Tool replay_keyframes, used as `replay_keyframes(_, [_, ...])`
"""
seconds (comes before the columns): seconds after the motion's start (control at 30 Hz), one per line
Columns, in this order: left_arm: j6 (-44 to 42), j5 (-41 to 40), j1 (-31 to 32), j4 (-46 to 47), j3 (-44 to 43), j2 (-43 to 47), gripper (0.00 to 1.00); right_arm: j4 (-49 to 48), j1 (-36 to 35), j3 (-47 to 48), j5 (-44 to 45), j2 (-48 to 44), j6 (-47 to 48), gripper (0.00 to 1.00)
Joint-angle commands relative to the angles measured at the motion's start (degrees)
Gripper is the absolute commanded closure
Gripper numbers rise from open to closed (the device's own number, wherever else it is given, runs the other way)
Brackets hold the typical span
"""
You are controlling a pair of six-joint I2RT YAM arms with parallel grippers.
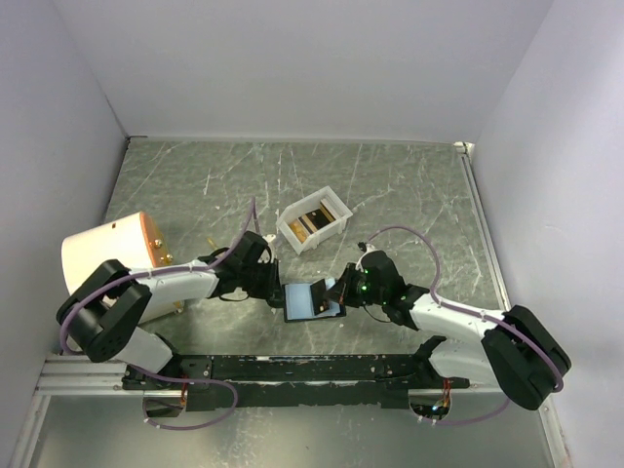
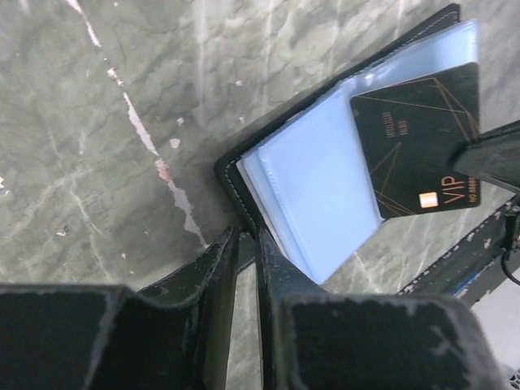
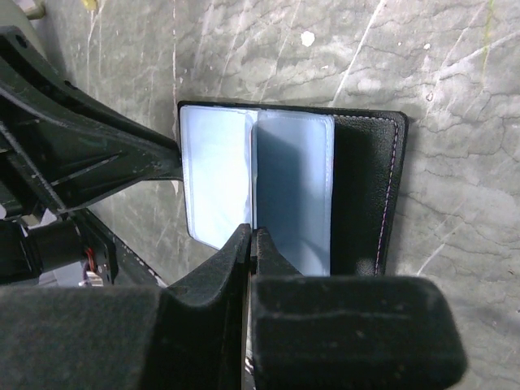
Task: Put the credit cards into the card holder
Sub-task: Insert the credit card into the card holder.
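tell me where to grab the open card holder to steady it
Pinch the card holder by the left edge of its black cover, left fingers from the left, one on each face: it is thin and open, that edge clear of the blue sleeves and black card.

Left wrist view: the near corner of the card holder (image 2: 309,187) disappears between the left fingers (image 2: 213,280), and its far side is partly hidden by the black card. The middle of the outer edge of the black card (image 2: 414,146) sits behind the right fingers (image 2: 496,154); its small print is illegible. Right wrist view: the holder's lower edge is masked by the right fingers (image 3: 211,284). Overhead: the cards (image 1: 312,222) in the white box (image 1: 298,237), beyond both fingers, are too small to count.
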State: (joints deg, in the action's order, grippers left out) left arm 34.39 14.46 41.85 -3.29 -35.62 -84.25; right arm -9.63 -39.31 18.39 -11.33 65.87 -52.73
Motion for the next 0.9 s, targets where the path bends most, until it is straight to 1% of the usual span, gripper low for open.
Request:
replay_keyframes(0.0, [-1.3,-3.1,0.4,0.0,1.1,-1.1,0.75,-3.4,0.5,-1.2,-2.0,1.2,-1.1,1.00])
replay_keyframes(0.23, [-1.2,-3.5,0.5,0.8,1.9,-2.4,0.76,-8.4,1.0,-3.4,-4.5,2.6,-3.2,1.00])
replay_keyframes(0.33, [-1.2,-3.7,0.5,0.8,2.2,-2.3,0.75,-8.4,1.2,-3.4,-4.5,3.7,-3.1,1.00])
replay_keyframes(0.43, [-1.3,-4.1,0.6,0.6,2.3,-2.2,0.75,-8.3,1.3,-3.4,-4.1,4.5,-2.9,0.95])
replay_keyframes(0.5, [-1.2,-4.2,0.5,0.6,2.5,-2.2,0.75,-8.3,1.4,-3.4,-3.5,4.9,-2.7,0.95])
replay_keyframes(0.73, [-1.0,-4.8,0.8,0.7,3.4,-1.9,0.75,-8.7,1.9,-3.6,-2.1,5.6,-1.7,1.00])
replay_keyframes(0.87, [-0.9,-5.2,0.8,0.7,3.8,-2.0,0.74,-7.9,2.4,-3.3,-1.3,5.9,-0.2,1.00])
